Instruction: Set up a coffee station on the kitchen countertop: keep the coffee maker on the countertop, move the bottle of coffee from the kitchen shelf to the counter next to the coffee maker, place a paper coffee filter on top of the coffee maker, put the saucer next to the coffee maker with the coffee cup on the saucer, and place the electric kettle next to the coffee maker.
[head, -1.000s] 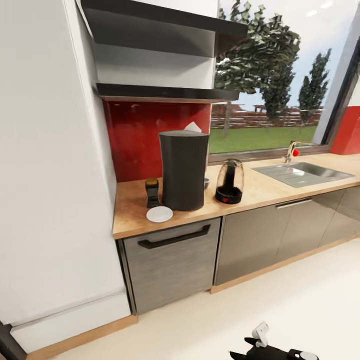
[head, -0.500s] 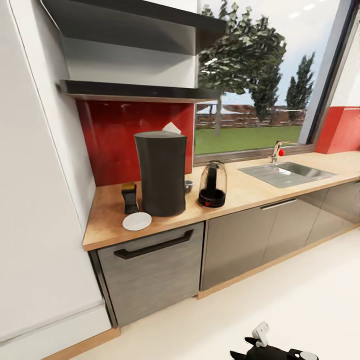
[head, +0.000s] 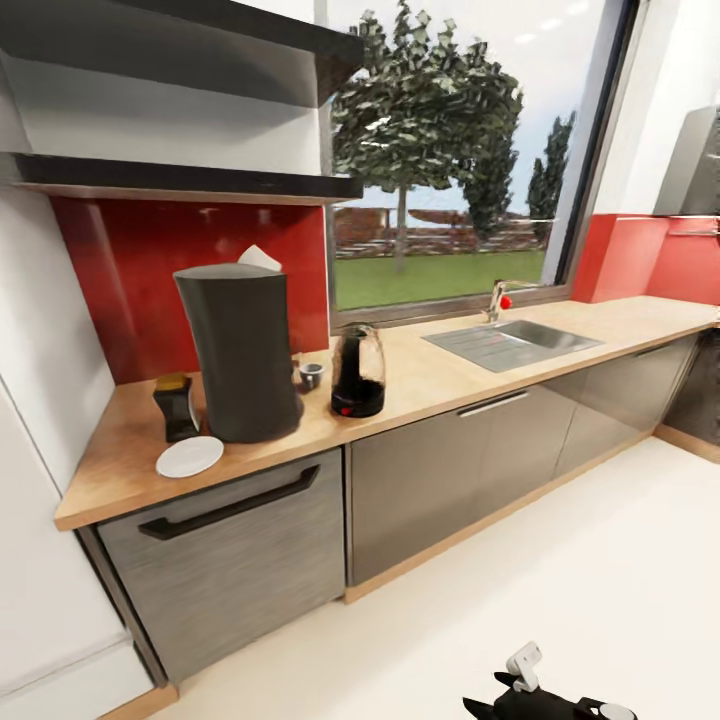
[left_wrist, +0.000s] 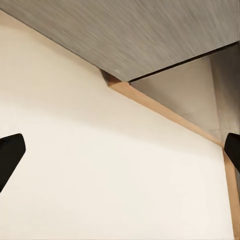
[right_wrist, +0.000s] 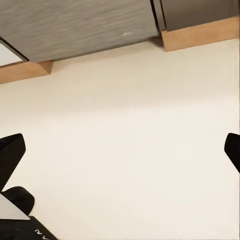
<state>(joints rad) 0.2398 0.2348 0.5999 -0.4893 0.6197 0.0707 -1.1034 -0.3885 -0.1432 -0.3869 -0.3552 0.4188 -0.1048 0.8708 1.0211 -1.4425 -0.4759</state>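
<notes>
Taking the coffee maker (head: 240, 352) as the landmark on the kitchen countertop (head: 440, 375): to its left stands the bottle of coffee (head: 176, 407), close against its side, and just in front of that, near the counter's front edge, lies the saucer (head: 190, 456), bare. On the machine's flat top sits the paper coffee filter (head: 259, 258). Just behind its right flank a small cup-like thing (head: 312, 375) peeks out (too small to say for certain it is the coffee cup). Further right, near but not touching, is the electric kettle (head: 358, 371). The kitchen shelf (head: 180, 178) hangs above.

Both wrist views look down on pale floor (right_wrist: 125, 125) and cabinet fronts; the left gripper (left_wrist: 120, 150) and right gripper (right_wrist: 120, 155) each have fingertips spread wide with nothing between.

The remaining step appears to be cup onto saucer: the cup would pass round the coffee maker toward the front-left, where open worktop remains. Neither arm is within reach of the counter; the base must close in first.
</notes>
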